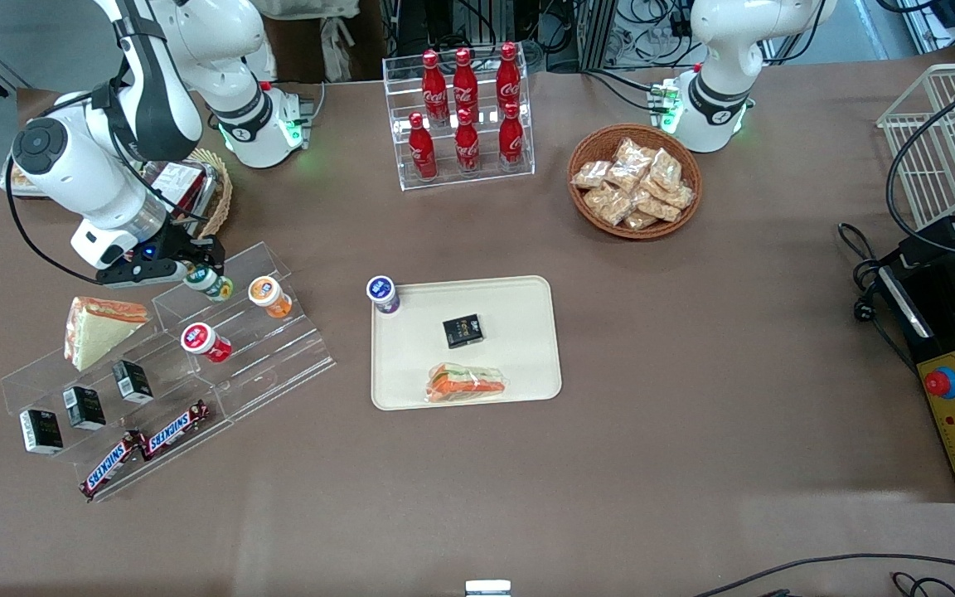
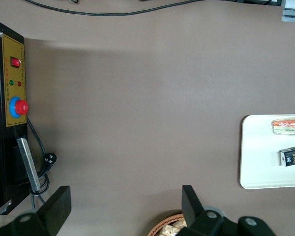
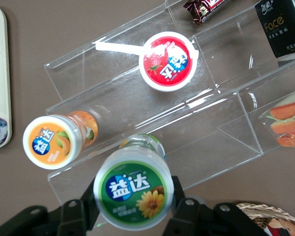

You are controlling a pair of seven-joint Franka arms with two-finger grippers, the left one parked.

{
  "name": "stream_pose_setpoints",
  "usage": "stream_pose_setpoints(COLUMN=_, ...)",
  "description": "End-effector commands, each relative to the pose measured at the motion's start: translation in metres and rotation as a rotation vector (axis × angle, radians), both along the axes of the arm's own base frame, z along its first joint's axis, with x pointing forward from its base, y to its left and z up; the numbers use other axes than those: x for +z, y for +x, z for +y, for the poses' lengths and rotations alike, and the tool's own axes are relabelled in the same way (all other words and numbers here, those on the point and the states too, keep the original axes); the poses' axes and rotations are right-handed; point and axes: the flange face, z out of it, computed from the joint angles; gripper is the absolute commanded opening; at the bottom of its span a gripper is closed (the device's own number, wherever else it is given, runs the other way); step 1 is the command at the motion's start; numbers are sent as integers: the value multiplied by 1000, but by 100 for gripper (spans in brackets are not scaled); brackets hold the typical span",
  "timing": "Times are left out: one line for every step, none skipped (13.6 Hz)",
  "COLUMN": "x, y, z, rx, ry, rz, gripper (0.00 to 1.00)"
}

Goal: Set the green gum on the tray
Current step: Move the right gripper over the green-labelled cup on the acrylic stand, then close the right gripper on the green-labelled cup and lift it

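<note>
1. End effector [image 3: 132, 209], over the upper step of the clear stepped rack [image 1: 237, 348]: fingers closed on the green gum [image 3: 132, 194], which looks raised off its step; judged step, lift-out
2. Just beside it, the orange-lidded canister [image 3: 51, 141]; one step nearer the camera, the red-lidded canister [image 3: 168, 61]
3. Well away toward the surface's middle, the tray [image 1: 519, 298], with bare area; next move judged a clear carry to it, then release

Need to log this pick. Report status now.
End effector shut on green gum, above the clear rack's top step. Tray holds purple gum, black box, sandwich; bare patches remain.
</note>
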Motion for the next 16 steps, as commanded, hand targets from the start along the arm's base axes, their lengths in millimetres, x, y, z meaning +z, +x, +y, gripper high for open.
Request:
stream_pose_setpoints(x=1, y=4, z=1, rx=-3, ry=-2, rz=-10, gripper=17)
stream_pose_setpoints(x=6, y=6, z=1, rx=-11, ry=-1, rz=-16, gripper=17)
stream_pose_setpoints(x=13, y=8, z=2, rx=-14, ry=0, rz=-25, gripper=17)
stream_pose_setpoints(x=21, y=10, z=3, rx=-12, ry=2, rz=-16, gripper=17)
stream_pose_setpoints(x=37, y=17, z=4, rx=-13, ry=5, rz=-11, gripper=18)
stream_pose_setpoints(x=55, y=23, z=6, rx=-16, ry=19, rz=-3, gripper=18)
stream_pose_setpoints(x=79, y=29, z=15, rx=-3, ry=36, rz=8, gripper=18)
stream_pose_setpoints(x=105, y=35, z=20, rx=-1, ry=48, rz=22, gripper=18)
stream_pose_setpoints(x=132, y=40, z=22, rx=0, ry=50, rz=37, gripper=18)
stream_pose_setpoints(x=158, y=44, z=25, rx=7, ry=50, rz=51, gripper=18)
stream_pose_setpoints(x=182, y=46, z=31, rx=8, ry=52, rz=63, gripper=18)
stream_pose_setpoints(x=203, y=48, z=37, rx=3, ry=50, rz=75, gripper=18)
stream_pose_setpoints(x=220, y=48, z=47, rx=-9, ry=53, rz=86, gripper=18)
stream_pose_setpoints(x=232, y=50, z=61, rx=-32, ry=67, rz=93, gripper=18)
stream_pose_setpoints(x=239, y=50, z=74, rx=-65, ry=78, rz=94, gripper=19)
stream_pose_setpoints(x=242, y=51, z=89, rx=-91, ry=80, rz=94, gripper=19)
